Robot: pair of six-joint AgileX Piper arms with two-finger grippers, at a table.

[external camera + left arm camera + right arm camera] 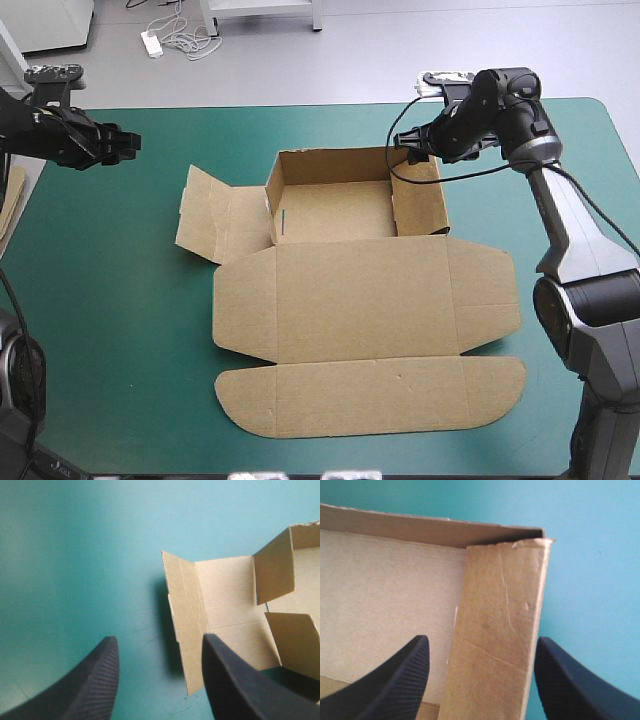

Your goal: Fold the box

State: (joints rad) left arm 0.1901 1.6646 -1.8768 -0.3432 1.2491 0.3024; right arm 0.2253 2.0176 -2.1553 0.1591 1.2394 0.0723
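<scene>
Box lid (350,300) flat at 6 o'clock, R tool (412,155) wide over 3 o'clock wall (418,205), L tool (128,143) wide, prob. lifts 9 o'clock flap (205,215) next.

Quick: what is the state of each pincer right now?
Left pincer: open, holding nothing.
Right pincer: open over a wall of the box, holding nothing.

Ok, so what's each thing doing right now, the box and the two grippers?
Brown cardboard box: open tray, far and right walls up, left flap unfolded, lid flat.
Left black gripper: open, empty, over the teal-green cover.
Right black gripper: open, empty, over the box's right wall.
</scene>
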